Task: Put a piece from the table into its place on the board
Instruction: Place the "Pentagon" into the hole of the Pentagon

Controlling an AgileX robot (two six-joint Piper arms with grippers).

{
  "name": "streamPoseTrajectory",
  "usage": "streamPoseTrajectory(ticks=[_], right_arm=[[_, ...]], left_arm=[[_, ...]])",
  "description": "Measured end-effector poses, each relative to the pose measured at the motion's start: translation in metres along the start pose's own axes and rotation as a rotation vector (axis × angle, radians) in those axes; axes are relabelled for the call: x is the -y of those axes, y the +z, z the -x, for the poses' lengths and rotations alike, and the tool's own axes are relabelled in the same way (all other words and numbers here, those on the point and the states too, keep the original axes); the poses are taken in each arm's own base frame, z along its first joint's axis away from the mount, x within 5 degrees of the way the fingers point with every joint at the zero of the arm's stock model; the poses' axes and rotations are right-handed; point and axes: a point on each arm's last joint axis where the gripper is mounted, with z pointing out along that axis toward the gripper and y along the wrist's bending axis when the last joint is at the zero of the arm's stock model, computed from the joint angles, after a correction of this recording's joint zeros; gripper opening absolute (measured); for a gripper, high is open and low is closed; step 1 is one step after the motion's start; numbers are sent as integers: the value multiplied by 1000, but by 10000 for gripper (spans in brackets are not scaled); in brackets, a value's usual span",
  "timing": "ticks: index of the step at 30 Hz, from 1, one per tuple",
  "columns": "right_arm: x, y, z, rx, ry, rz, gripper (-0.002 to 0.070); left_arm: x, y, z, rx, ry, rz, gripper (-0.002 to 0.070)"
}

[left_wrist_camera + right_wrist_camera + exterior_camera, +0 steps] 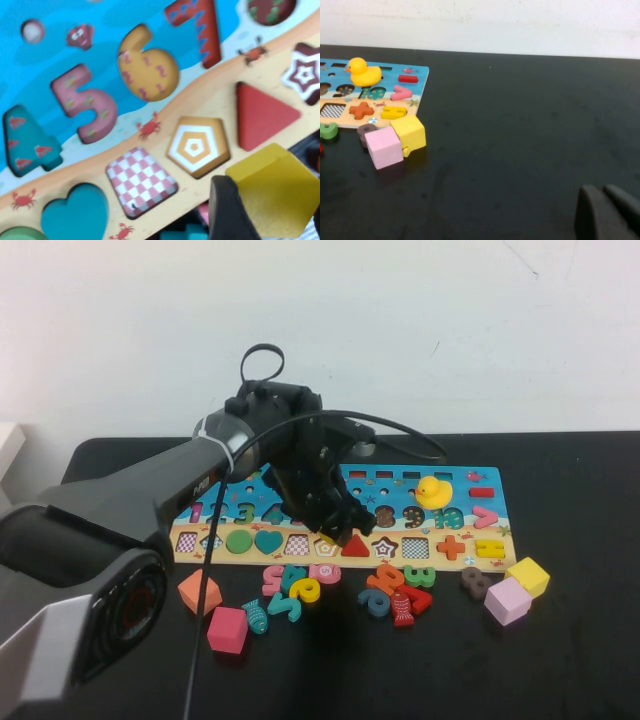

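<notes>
Yellow wood first: the pentagon piece point(276, 192) already off the table, pinched in the left gripper point(335, 528), held above the near edge of the board point(250, 550); not yet seated. In the left wrist view, hanging just beside the empty pentagon slot point(196, 146), the recess with its orange and white rings fully uncovered, between the checked square point(141, 181) and the red triangle point(262, 116); piece and slot apart, the piece offset toward the triangle's side and seemingly turned a little against the slot's outline, though hard to judge.

Done, then: pickup and most of the carry. Left to do, by the look of it: a short shift over the recess, squaring of the edges, lowering, release.

Jaws of the left gripper parted fairly wide yet closed on the piece; one dark finger point(232, 212) pressed against its flat side, the other barely visible at the picture's edge; nothing else touched.

Right gripper point(607, 212) parked high over bare black table point(530, 125), well apart from the board; jaws together, holding nothing. Loose numbers and coloured blocks lying in front of the board, yellow cube point(528, 576) among them, untouched.
</notes>
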Motion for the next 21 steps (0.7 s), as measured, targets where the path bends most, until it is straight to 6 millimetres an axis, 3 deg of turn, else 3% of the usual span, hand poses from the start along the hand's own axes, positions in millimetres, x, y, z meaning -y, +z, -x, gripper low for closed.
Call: streamPoseTrajectory(ticks=[10,21], right_arm=[[0,0,0,0,0,0,19],[0,0,0,0,0,0,19]], left_arm=[[-5,29,-6,-20,-34,-5,314],[-14,31,-2,35,-103,2,314]])
